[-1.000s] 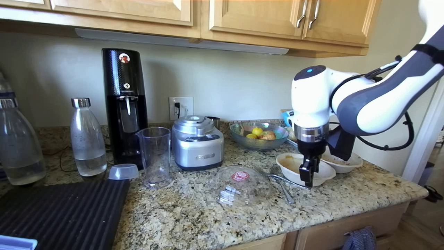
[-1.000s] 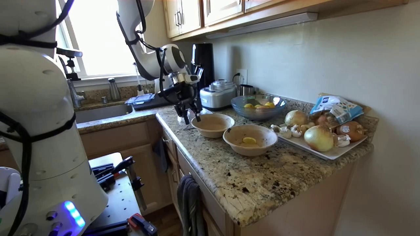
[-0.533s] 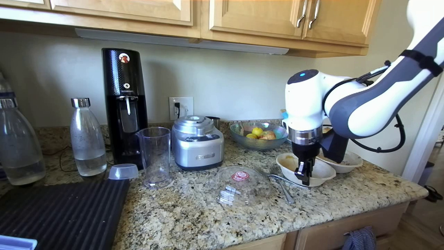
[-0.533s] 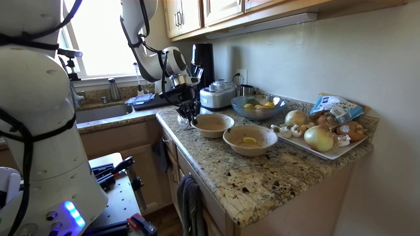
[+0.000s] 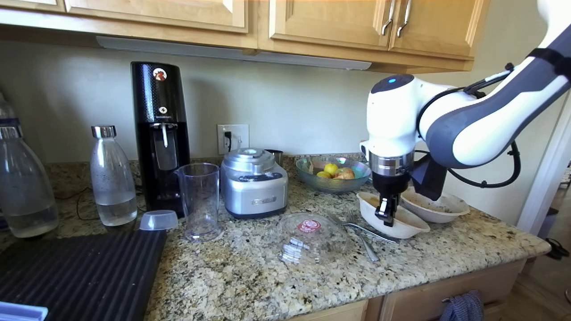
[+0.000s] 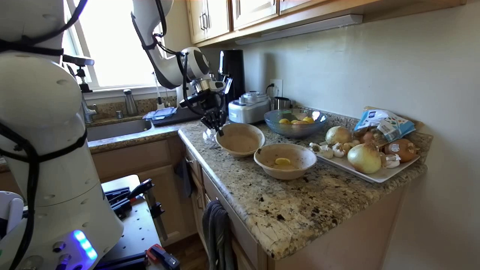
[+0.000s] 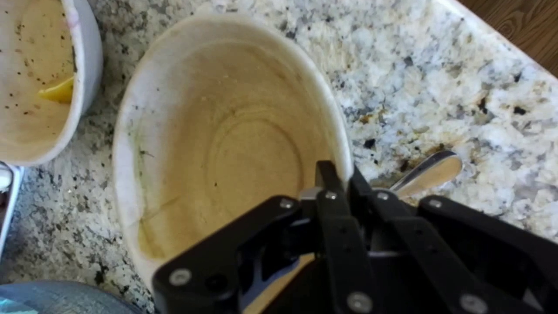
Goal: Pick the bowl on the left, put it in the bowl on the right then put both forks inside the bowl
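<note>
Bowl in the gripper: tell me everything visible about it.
The held bowl is off-white, wide and shallow, matte, its material unclear. Tan stains, greenish streaks and a circular mark show inside. The gripper pinches its rim from inside and outside. The held bowl tilts, gripped side higher. The wrist view shows a gap to the other bowl. Whether its underside touches the counter can't be told.

The big white and grey robot arm point(image 5: 484, 136) slanting down, its thick white base point(image 6: 52, 180) upright, blue light point(image 6: 85, 244) aglow low on it, black cable point(image 5: 485, 184) looped under the arm, wrist point(image 5: 392, 120) facing down, black claw point(image 7: 344, 176) below, two slim fingers point(image 7: 328, 174) pinched nearly together in a tight grip
</note>
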Robot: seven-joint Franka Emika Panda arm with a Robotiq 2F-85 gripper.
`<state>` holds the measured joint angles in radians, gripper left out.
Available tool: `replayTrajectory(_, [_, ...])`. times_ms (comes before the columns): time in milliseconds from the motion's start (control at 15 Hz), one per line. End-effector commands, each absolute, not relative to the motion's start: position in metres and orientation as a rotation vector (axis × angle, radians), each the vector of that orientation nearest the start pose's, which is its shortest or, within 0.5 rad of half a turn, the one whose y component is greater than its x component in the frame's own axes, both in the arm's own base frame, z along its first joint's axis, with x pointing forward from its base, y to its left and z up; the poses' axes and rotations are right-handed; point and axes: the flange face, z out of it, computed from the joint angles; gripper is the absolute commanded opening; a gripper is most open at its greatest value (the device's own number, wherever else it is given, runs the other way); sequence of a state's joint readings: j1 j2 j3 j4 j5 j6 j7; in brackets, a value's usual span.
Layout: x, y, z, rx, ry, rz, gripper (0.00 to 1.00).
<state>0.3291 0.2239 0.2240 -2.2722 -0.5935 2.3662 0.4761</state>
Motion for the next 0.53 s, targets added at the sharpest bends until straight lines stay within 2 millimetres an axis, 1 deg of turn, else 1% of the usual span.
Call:
replayTrajectory(0, [0.433,0.273,0.276,-3.376,-0.971,-0.243,0.08])
replayTrajectory(267, [0.429,0.283,0.289,-3.401,-1.101,-0.357,0.07])
replayTrajectory(467, [0.427,0.287,0.300,-3.415,-1.172,-0.455,0.08])
